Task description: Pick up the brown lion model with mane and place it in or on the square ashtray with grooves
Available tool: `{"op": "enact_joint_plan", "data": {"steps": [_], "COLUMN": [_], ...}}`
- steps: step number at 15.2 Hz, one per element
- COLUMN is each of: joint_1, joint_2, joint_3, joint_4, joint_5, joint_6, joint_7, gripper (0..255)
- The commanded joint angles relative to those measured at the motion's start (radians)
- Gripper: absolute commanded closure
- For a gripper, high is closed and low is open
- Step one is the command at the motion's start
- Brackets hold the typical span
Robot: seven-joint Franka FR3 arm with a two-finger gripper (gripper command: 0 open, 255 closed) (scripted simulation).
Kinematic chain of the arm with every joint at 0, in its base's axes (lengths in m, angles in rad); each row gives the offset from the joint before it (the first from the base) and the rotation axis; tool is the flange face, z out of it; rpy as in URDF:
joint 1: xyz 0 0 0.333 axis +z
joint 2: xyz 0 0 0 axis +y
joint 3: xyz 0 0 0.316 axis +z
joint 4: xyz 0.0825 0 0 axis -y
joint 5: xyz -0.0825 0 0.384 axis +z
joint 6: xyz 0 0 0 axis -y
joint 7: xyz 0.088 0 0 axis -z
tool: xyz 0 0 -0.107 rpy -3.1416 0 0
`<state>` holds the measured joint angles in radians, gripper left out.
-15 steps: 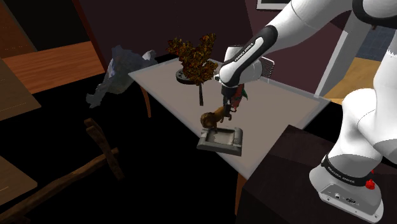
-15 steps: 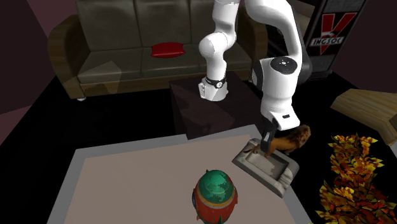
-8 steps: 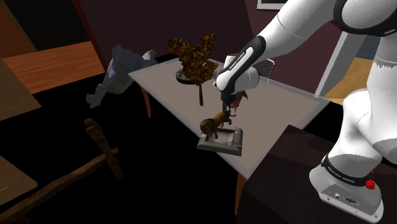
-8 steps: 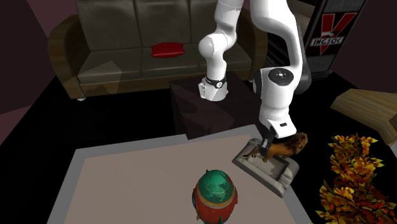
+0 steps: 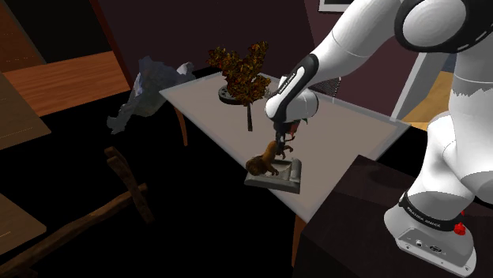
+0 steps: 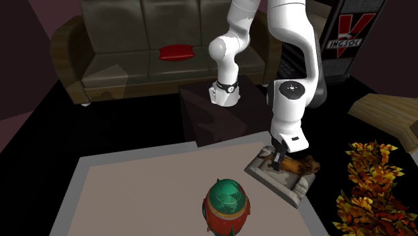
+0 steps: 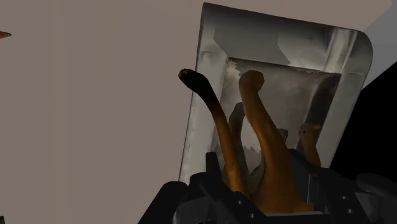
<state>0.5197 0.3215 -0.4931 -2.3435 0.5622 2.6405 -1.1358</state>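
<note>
Dim household surroundings framed a pale, flat table [image 5: 348, 134] across the middle of the shoulder view. The dark stand [image 5: 348, 237] sat at lower right, and the white arm [image 5: 355, 39] reached from the upper right toward the centre. Near the table's front edge, just below the centre of the frame, lay the square grey ashtray [image 5: 276, 186] with raised, notched walls.

The black gripper [image 5: 280, 147] hung directly above it, its fingers clamped on the hindquarters of the brown lion model [image 5: 263, 163]. The lion was tilted, with its maned head lowest and toward the ashtray's left rim. Whether it touched the tray could not be told.

In the second exterior view, right of centre, the lion lay almost level over the ashtray, its mane reaching past the tray's right side. In the wrist view its legs and tufted tail pointed away from the gripper toward the ashtray's hollow, and its body was wedged between the black finger parts.

A small tree with rust-coloured leaves [image 5: 241, 75] stood on the table at the upper centre of the shoulder view, well apart from the ashtray. A crumpled grey heap [image 5: 154, 87] lay beyond the table's left corner.

In the second exterior view, a round green and red ornament [image 6: 226, 204] stood on the table at lower centre, apart from the tray. A sofa [image 6: 120, 67] with a red cushion [image 6: 175, 51] filled the upper left.
</note>
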Motion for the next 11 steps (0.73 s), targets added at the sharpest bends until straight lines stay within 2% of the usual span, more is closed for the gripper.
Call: {"op": "enact_joint_plan", "data": {"steps": [1,5,6,11], "joint_1": [0.004,0.004,0.006,0.004], "joint_2": [0.003,0.004,0.0,0.003], "joint_3": [0.005,0.004,0.003,0.004], "joint_4": [-0.008,-0.007,-0.012,-0.008], "joint_5": [0.0,0.001,-0.001,0.001], "joint_6": [-0.003,-0.003,-0.001,-0.003], "joint_7": [0.0,0.0,0.002,0.0], "gripper": [255,255,0,0]}}
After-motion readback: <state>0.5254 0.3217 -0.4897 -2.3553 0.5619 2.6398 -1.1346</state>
